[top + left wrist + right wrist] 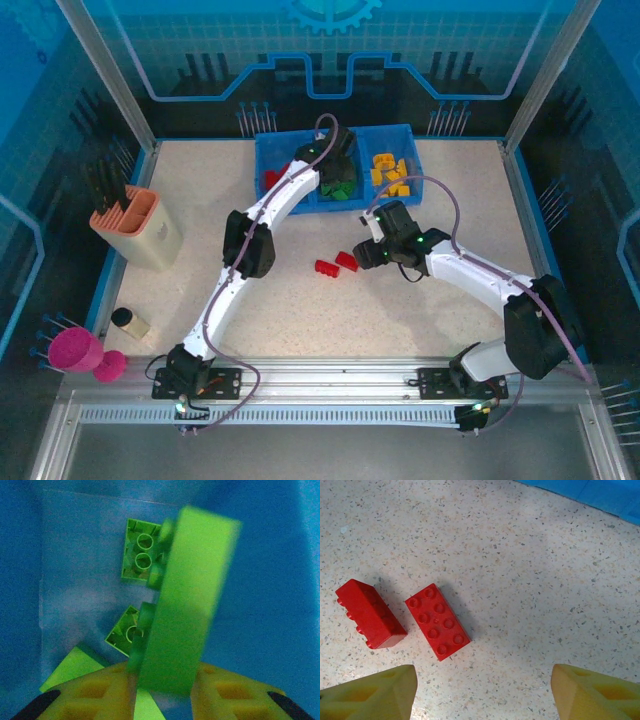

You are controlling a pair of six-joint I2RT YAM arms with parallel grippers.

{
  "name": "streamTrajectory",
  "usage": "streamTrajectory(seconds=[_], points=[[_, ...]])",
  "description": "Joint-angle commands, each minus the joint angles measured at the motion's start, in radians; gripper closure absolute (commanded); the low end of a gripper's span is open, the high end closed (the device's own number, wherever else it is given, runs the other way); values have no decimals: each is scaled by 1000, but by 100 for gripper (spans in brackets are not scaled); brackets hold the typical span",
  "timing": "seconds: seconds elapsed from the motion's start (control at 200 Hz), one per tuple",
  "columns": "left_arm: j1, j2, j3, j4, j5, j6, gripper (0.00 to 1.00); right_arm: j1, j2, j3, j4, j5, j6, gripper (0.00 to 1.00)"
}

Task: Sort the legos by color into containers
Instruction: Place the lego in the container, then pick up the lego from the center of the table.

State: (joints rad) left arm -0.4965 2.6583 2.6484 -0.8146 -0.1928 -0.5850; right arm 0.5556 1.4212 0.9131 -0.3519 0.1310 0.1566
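My left gripper (335, 150) hangs over the middle compartment of the blue tray (262, 142). In the left wrist view its yellow fingers (90, 692) stand at the two sides of a tilted, blurred green brick (187, 600). Below it, other green bricks (142, 550) lie on the tray floor (270, 605). My right gripper (365, 252) is open and empty low over the table. Just ahead and to the left of it are two red bricks, one studs-up (437, 621) and one on its side (370, 614). Orange-yellow bricks (390, 172) fill the right compartment, and red ones (272, 180) lie in the left.
A peach-and-cream tool holder (140, 228) stands at the left. A small round white can (130, 322) and a pink object (80, 350) sit near the front left corner. A corner of the tray (600, 495) lies beyond the right gripper.
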Motion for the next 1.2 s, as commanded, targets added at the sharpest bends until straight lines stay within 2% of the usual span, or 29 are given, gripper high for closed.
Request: streamTrajectory(seconds=[0.0,0.27,0.355,0.43,0.53,0.62,0.701,0.741,0.791,0.866,0.981,1.051,1.196], points=[[7,-11,37,16,19,8,64,10,-19,-9,-25,19,-10,27],[7,-133,12,3,57,59,60,10,-41,-5,-43,41,-22,27],[-2,-209,-26,9,65,152,59,7,-61,-5,-49,42,-24,27],[-26,-300,-96,25,15,312,55,0,-84,-6,-54,39,-23,26],[-52,-459,-293,88,29,560,51,-19,-110,-6,-59,28,-22,25],[-56,-650,-591,203,100,788,48,-37,-129,-5,-68,20,-22,25],[-56,-811,-848,307,126,966,46,-52,-145,-5,-75,6,-22,24],[-56,-881,-949,347,111,1034,41,-59,-154,-5,-80,-4,-24,24],[-54,-954,-1052,368,70,1077,36,-65,-162,-2,-91,-14,-26,24],[-51,-1049,-1173,351,104,1132,35,-72,-177,8,-115,-19,-25,23],[-51,-1181,-1370,356,274,1212,34,-78,-194,24,-143,-55,-20,22],[-51,-1223,-1456,356,353,1229,33,-81,-200,34,-164,-97,-23,22],[-62,-1233,-1576,408,370,1268,33,-84,-212,56,-226,-158,-34,19]])
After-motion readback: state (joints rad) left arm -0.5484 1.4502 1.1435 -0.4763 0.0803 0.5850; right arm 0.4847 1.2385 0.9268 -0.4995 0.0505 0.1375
